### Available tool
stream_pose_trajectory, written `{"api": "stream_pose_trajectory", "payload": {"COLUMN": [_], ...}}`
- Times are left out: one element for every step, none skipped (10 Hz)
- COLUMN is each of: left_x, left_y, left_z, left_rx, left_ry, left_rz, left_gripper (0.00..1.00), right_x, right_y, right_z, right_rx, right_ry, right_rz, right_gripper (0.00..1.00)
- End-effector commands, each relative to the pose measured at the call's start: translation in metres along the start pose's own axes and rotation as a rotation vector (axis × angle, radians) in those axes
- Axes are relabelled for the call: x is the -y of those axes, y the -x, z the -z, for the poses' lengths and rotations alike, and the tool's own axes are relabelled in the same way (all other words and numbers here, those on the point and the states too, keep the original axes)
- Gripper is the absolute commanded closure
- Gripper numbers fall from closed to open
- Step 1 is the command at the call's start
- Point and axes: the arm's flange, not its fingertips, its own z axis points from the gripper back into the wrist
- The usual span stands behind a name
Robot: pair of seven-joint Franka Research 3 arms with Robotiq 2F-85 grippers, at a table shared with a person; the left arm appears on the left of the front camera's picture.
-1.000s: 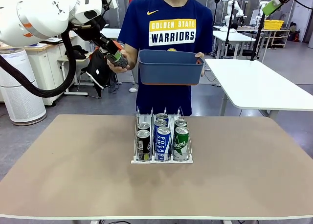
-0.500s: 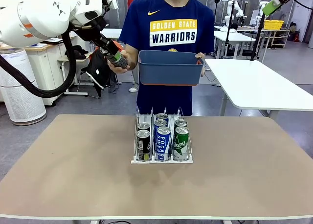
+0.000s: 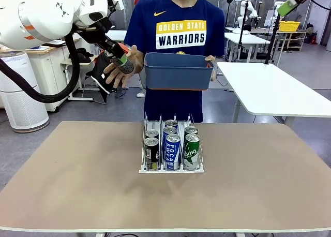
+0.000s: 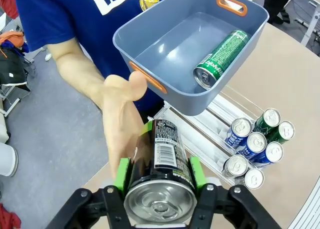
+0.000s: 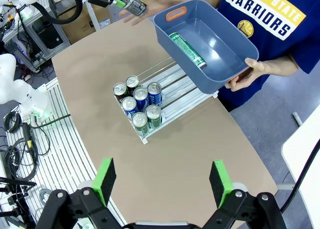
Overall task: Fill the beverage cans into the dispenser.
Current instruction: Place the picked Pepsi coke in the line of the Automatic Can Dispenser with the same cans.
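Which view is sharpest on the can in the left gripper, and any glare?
Left wrist view: the black can sharp and close in the left gripper, mild sheen on its top, no harsh glare; front view: same can small, evenly lit.

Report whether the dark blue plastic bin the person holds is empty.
Not empty: one green metal can lies on its side inside the bin.

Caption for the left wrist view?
Left gripper shut on a black can beside the person's open hand; one green can lies in the blue bin.
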Motion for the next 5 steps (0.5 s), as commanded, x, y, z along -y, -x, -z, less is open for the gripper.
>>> {"api": "stream_pose_trajectory", "payload": {"left_x": [-0.0024, -0.0002, 0.0023, 0.0027, 0.0012], "left_y": [-0.0030, -0.0050, -0.0051, -0.0042, -0.0046], "left_z": [-0.0105, -0.0108, -0.0136, -0.0149, -0.0151], "left_rx": [0.001, 0.001, 0.000, 0.003, 0.006], "left_ry": [-0.033, -0.033, -0.038, -0.041, -0.045], "left_rz": [-0.002, -0.002, -0.006, -0.009, -0.010], "left_gripper": [0.42, 0.42, 0.42, 0.42, 0.42], "right_x": [-0.0004, -0.0004, -0.0004, -0.0004, -0.0004], "right_y": [0.0002, 0.0002, 0.0002, 0.0002, 0.0002], "right_z": [0.0005, 0.0005, 0.0005, 0.0005, 0.0005], "right_rx": [0.000, 0.000, 0.000, 0.000, 0.000], "right_ry": [-0.001, -0.001, -0.001, -0.001, -0.001], "right_rz": [0.000, 0.000, 0.000, 0.000, 0.000], "right_gripper": [0.00, 0.00, 0.00, 0.00, 0.00]}}
